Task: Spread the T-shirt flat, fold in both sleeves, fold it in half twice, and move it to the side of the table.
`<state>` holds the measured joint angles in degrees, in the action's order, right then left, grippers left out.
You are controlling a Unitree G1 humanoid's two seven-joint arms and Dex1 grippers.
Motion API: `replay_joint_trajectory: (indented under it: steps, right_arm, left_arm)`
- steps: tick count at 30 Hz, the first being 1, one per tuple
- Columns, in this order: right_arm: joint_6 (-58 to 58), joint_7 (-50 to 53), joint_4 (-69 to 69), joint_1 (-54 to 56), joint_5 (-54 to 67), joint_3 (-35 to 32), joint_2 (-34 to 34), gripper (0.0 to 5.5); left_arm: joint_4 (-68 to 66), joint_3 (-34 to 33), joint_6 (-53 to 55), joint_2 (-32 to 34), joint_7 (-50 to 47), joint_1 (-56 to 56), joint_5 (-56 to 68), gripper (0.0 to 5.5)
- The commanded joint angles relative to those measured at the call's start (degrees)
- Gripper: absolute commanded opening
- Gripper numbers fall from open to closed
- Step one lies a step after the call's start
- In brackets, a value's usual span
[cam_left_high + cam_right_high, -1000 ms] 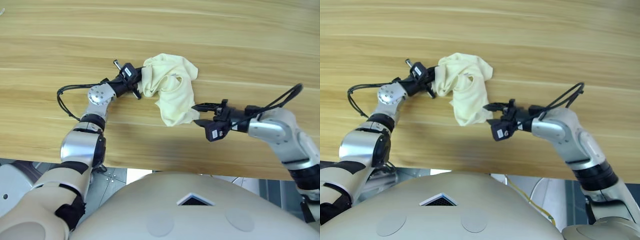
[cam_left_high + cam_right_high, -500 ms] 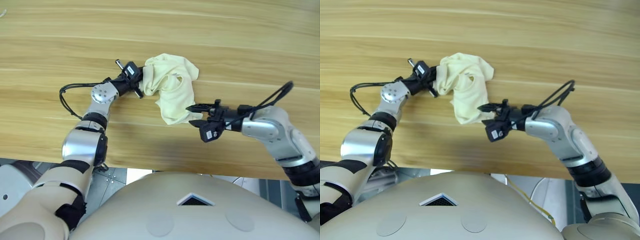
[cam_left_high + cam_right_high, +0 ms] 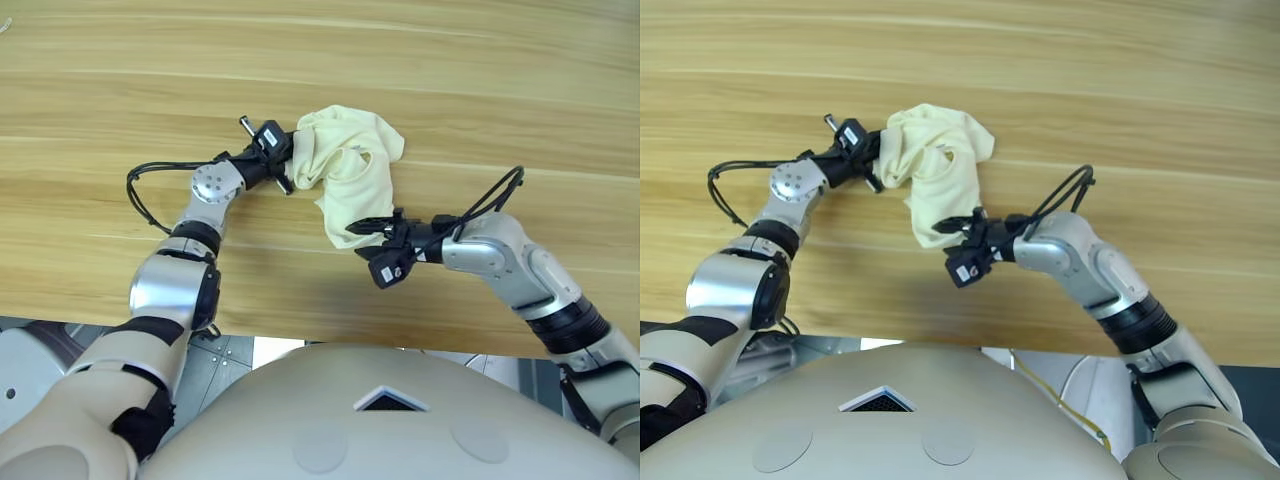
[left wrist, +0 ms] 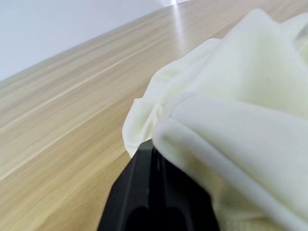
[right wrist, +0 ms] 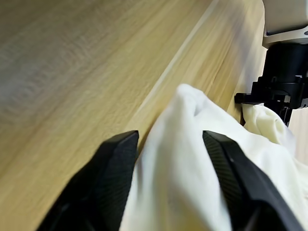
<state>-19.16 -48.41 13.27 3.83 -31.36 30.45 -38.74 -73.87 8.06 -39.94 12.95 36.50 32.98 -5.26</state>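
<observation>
A pale yellow T-shirt (image 3: pixel 352 168) lies crumpled in a heap on the wooden table (image 3: pixel 500 80). My left gripper (image 3: pixel 290 160) is at the heap's left edge, shut on a bunch of the cloth (image 4: pixel 231 125), which drapes over its black finger (image 4: pixel 154 192). My right gripper (image 3: pixel 366 232) is at the heap's near tip, open. Its two black fingers (image 5: pixel 113 173) stand on either side of a fold of the shirt (image 5: pixel 178 183), apart from each other. The left gripper (image 5: pixel 281 89) also shows beyond the cloth in the right wrist view.
The table's front edge (image 3: pixel 300 335) runs close below both arms. Bare wood stretches far behind and to both sides of the shirt.
My right gripper has slid left along the table until its open fingers straddle the shirt's near tip. The left gripper and the heap have shifted slightly right.
</observation>
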Motion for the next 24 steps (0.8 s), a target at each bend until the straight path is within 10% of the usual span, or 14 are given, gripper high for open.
replay_joint_trajectory:
  steps: [1, 24]
  right_arm:
    - [0.35, 0.04, 0.91, -1.03, -1.23, 0.01, -0.88, 1.75]
    - [4.26, -1.31, 14.27, -6.65, -1.16, -8.96, -7.44, 1.34]
  left_arm:
    - [-3.02, 1.92, 3.94, -0.55, 0.02, -3.84, -4.02, 0.00]
    - [-3.70, 1.80, 7.21, -0.98, -1.34, -4.15, -4.45, 0.00]
